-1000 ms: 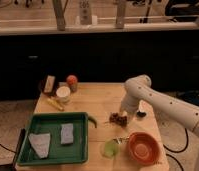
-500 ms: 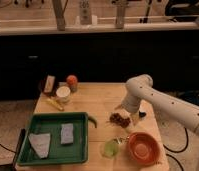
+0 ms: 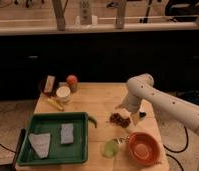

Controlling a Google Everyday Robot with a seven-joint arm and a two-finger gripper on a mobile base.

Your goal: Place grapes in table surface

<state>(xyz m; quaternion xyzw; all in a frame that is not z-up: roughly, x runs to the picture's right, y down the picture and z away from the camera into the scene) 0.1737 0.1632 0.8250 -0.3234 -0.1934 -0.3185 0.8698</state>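
Observation:
A dark bunch of grapes (image 3: 120,119) lies on the wooden table (image 3: 100,100), right of its middle. My gripper (image 3: 127,113) is at the end of the white arm that reaches in from the right. It sits directly over the grapes' right side, touching or almost touching them. The gripper's body hides no part of the bunch.
An orange bowl (image 3: 143,148) and a small green cup (image 3: 110,148) stand just in front of the grapes. A green tray (image 3: 28,131) holding a grey sponge (image 3: 67,133) and a pale cloth (image 3: 39,143) is at the front left. A white cup (image 3: 63,94), a red fruit (image 3: 71,81) and a yellow item (image 3: 55,104) are at the back left.
The gripper has shifted slightly to the right at table level. Nothing else has moved.

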